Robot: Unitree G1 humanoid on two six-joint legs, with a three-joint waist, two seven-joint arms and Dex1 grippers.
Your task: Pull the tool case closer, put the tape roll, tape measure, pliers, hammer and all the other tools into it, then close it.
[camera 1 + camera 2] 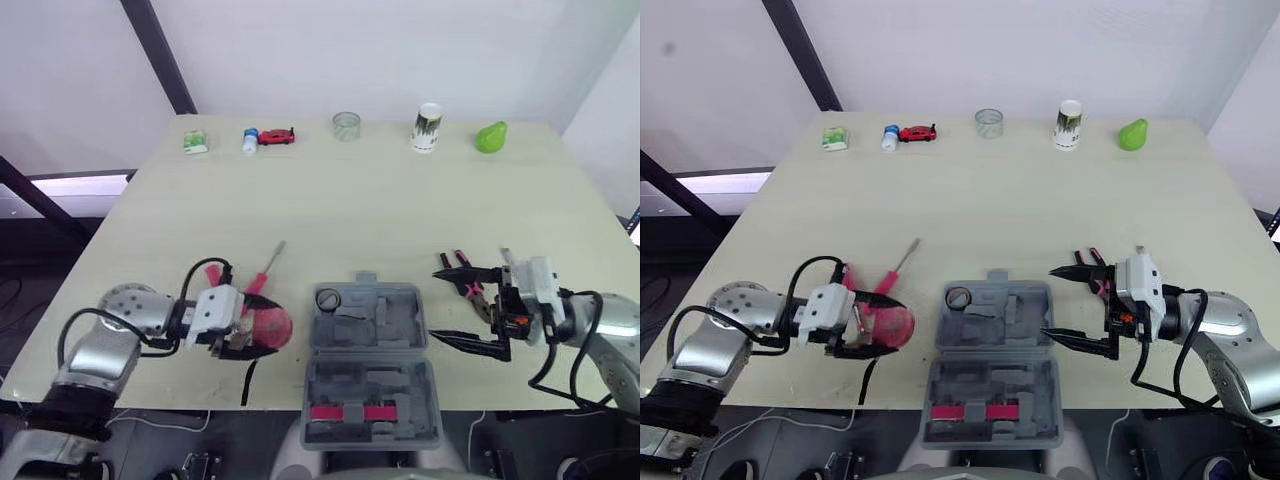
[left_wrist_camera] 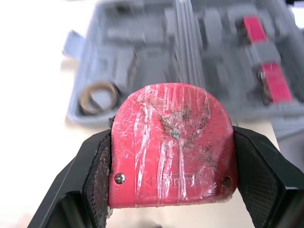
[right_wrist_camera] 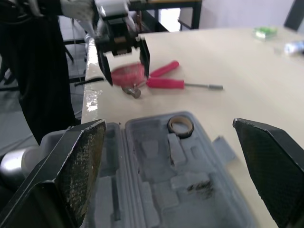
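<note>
The tool case (image 1: 400, 300) lies open at the middle of the table's (image 1: 400, 200) near edge. Its hinge runs left to right, so the two grey halves stretch from near to far. The far half rests on the table with its latch tab pointing away. The near half hangs over the table's edge.

The tape roll (image 1: 327, 298) sits in the far-left compartment of the far half. Two pink-red pieces (image 1: 345, 412) sit in the near half. The other moulded slots look bare.

The left tool (image 1: 258, 330) pinches the red tape measure (image 2: 172, 147) by its two sides, low over the table just left of the case and apart from it. The measure's rounded edge faces the case, and its scuffed flat face is turned up.

The right tool (image 1: 436, 303) is spread wide just beside the case's right side. The pliers (image 1: 462, 265) lie under it, pink handles pointing away.

The red-handled screwdriver (image 1: 262, 275) lies left of the case, its shaft pointing far and slightly right. A second red handle (image 1: 213, 272) lies nearer the left arm.

The table is pale cream, with a white wall behind it and a dark slanted beam (image 1: 160, 50) on the left. Along the far edge stand a green packet (image 1: 195, 143), a small bottle (image 1: 250, 140), a red toy car (image 1: 277, 136), a clear glass (image 1: 346, 126), a white cup (image 1: 427, 127) and a green pear (image 1: 490, 137).
</note>
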